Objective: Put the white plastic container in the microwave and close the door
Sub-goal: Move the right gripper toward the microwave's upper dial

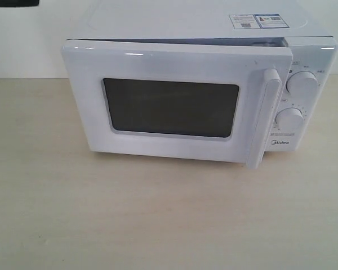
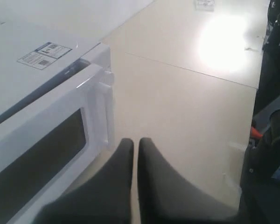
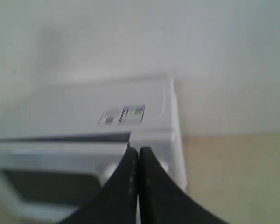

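The white microwave [image 1: 214,28] stands at the back of the table, its two round dials [image 1: 302,84] on the right. Its door [image 1: 169,107], with a dark window and a vertical bar handle [image 1: 265,118], stands slightly ajar, leaving a thin gap along the top. The white plastic container is out of view. Only the tip of my left gripper shows in the exterior view. In the left wrist view my left gripper [image 2: 136,142] is shut and empty, hanging off the handle [image 2: 104,107] side of the door [image 2: 46,135]. My right gripper [image 3: 137,150] is shut and empty, facing the microwave [image 3: 107,107] near the door's edge.
The light wooden table [image 1: 158,214] spreads in front of the microwave and to both sides. Stickers [image 1: 258,21] lie on the microwave's top. Dark equipment [image 2: 270,140] stands past the table's edge in the left wrist view.
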{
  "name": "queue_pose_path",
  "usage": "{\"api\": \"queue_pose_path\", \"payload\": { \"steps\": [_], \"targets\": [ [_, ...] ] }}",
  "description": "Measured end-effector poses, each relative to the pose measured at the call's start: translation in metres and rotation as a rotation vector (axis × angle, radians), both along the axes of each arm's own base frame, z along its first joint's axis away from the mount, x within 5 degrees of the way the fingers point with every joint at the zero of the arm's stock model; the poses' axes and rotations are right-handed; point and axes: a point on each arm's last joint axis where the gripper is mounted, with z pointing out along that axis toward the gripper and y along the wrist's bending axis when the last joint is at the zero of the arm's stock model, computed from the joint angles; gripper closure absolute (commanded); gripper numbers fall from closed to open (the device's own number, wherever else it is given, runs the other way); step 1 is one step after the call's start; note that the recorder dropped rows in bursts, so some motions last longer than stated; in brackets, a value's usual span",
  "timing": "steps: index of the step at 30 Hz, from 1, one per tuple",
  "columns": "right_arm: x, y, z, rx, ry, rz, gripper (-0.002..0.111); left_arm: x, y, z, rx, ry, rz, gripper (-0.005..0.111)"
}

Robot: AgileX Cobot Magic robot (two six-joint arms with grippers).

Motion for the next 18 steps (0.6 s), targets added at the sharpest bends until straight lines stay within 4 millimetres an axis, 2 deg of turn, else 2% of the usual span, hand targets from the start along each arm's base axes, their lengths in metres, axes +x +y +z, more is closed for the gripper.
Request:
{"api": "queue_pose_path", "payload": {
  "steps": [4, 8, 11, 16, 18],
  "targets": [
    [0.032, 0.015, -0.013, 0.038, 0.301, 0.120, 0.108, -0.008, 0.004, 0.004, -0.018, -0.011, 0.005, 0.102],
    [0.060, 0.021, -0.027, 0.061, 0.462, 0.149, 0.108, -0.012, 0.005, 0.005, -0.021, 0.003, -0.001, 0.102],
    [0.076, 0.028, -0.032, 0.091, 0.504, 0.205, 0.108, -0.012, 0.005, 0.004, -0.022, 0.017, -0.003, 0.102],
    [0.102, 0.055, -0.049, 0.197, 0.492, 0.492, 0.108, -0.012, 0.005, 0.004, -0.024, 0.020, -0.001, 0.102],
    [0.113, 0.060, -0.059, 0.235, 0.456, 0.537, 0.108, -0.012, 0.005, 0.004, -0.025, 0.024, 0.000, 0.102]
  ]
}}
